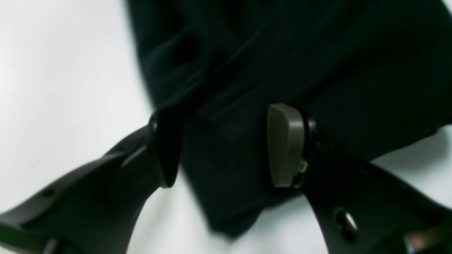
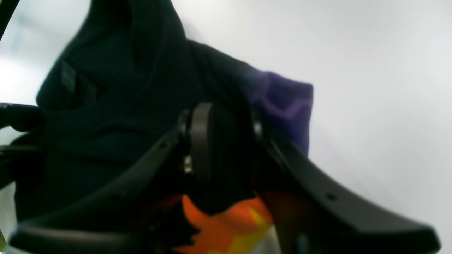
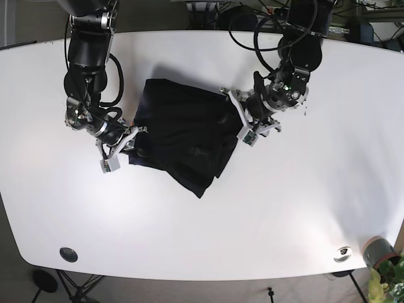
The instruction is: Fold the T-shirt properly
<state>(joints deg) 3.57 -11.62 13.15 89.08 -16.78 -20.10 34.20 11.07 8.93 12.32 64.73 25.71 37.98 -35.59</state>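
Observation:
A black T-shirt (image 3: 183, 126) lies rumpled and partly folded on the white table (image 3: 284, 202). My left gripper (image 3: 247, 126) is at its right edge. In the left wrist view the left gripper (image 1: 219, 148) stands open, its fingers straddling a pointed corner of the T-shirt (image 1: 282, 53), and cloth spreads past both pads. My right gripper (image 3: 123, 148) is at the shirt's lower left edge. The right wrist view shows the right gripper (image 2: 227, 144) shut on a bunch of the T-shirt (image 2: 116, 106). A purple patch (image 2: 286, 102) and an orange and yellow print (image 2: 229, 222) show there.
A black disc (image 3: 68, 254) sits near the front left edge of the table. A small silver object (image 3: 343, 254) lies near the front right edge, with a grey pot and plant (image 3: 382, 259) just beyond it. Cables (image 3: 252, 19) hang at the back.

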